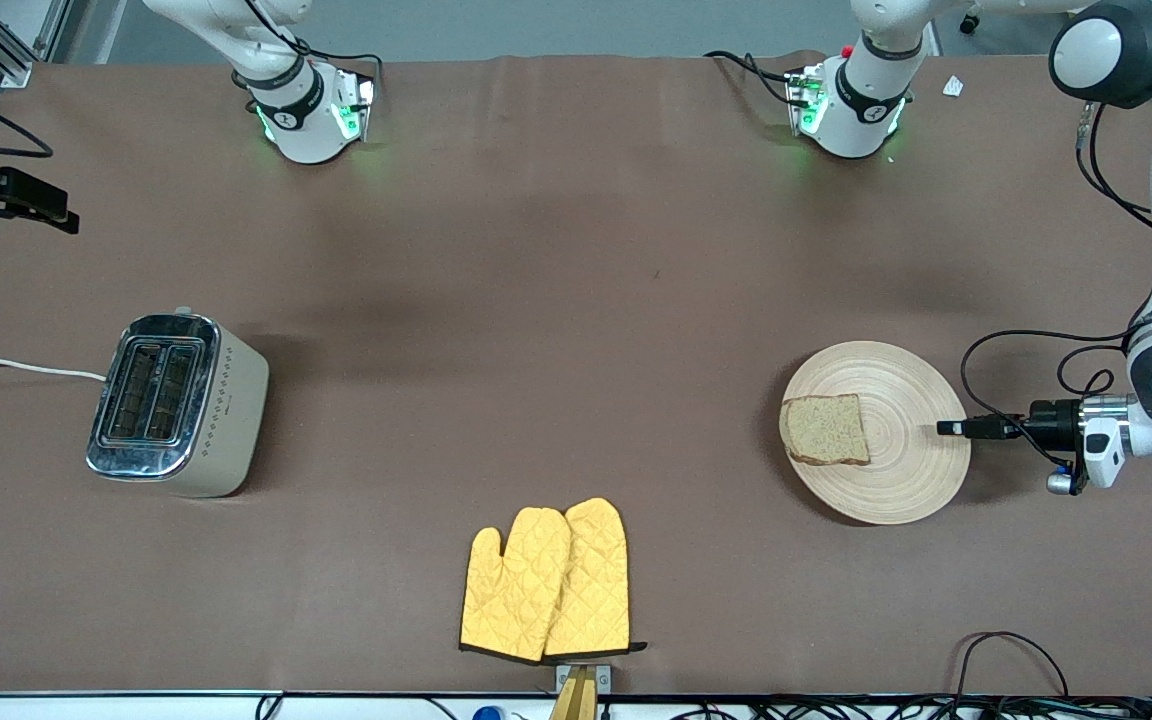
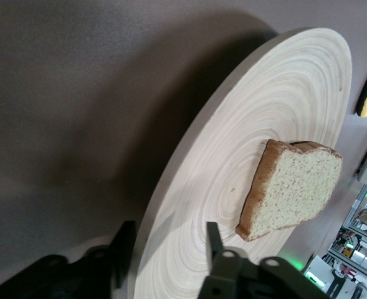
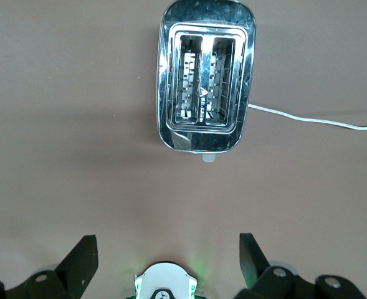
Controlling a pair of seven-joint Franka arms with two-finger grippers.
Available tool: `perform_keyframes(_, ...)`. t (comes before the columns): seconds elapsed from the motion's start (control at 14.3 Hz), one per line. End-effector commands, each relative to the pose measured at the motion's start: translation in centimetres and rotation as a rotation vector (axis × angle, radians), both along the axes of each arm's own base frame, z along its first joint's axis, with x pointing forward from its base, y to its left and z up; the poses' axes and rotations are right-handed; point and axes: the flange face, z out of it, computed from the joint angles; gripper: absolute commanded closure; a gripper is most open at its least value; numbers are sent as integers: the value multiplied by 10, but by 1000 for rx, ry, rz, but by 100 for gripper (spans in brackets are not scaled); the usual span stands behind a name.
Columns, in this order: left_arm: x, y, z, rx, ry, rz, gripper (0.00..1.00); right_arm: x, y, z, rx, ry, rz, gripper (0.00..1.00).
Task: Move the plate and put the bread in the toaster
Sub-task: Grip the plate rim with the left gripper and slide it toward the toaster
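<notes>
Left gripper [image 2: 164,258]: fingers straddled the plate [image 2: 233,187] rim, closing, grip uncertain.
Bread [image 2: 292,187]: lay ahead of those fingertips.
Right gripper [image 3: 167,258]: waited spread wide above toaster [image 3: 206,81].

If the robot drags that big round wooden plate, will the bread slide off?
Maybe a little. The big round pale wooden plate looks stiff, so it should move in one piece. It is shallow, nearly rimless, so the brown squarish bread slice lying loose on it could shift. The left gripper straddles the plate's edge, so tilting seems possible.

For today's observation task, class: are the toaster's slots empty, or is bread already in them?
Empty. Both slots of the toaster show only bare wire racks, and the bread lies on the plate.
</notes>
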Motion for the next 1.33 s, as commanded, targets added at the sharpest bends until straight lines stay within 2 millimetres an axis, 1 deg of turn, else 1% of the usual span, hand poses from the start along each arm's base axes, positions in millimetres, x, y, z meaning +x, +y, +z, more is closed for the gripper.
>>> perform_keyframes(0.0,4,2,-2,-24,-44,1,90,-6,-7,6,10,-11,-19,0)
perform_keyframes(0.07,5,2,-1,-23,-45,1,96,-6,-6,7,9,-14,-17,0)
perform_keyframes(0.14,4,3,-1,-21,-46,0,99,-6,-5,6,9,-13,-16,0)
perform_keyframes(0.35,5,2,0,-25,-43,2,100,-5,-6,4,11,-12,-17,0)
perform_keyframes(0.49,9,-6,10,-42,-49,6,100,-3,-3,7,10,-25,-11,0)
perform_keyframes(0.7,21,-39,25,-95,-45,14,100,-3,-1,7,8,-27,-8,0)
perform_keyframes(0.84,29,-68,37,-126,-49,-9,100,-3,-1,8,8,-30,-8,0)
perform_keyframes(1.05,40,-119,53,-174,-83,-64,100,-4,-2,7,8,-25,-10,0)
perform_keyframes(1.12,44,-140,56,-178,-94,-79,100,-4,-3,5,10,-19,-11,0)
perform_keyframes(1.19,46,-151,57,-176,-98,-87,100,-4,-4,5,11,-18,-14,0)
perform_keyframes(1.26,47,-172,61,-190,-106,-112,100,-5,-3,6,11,-18,-11,0)
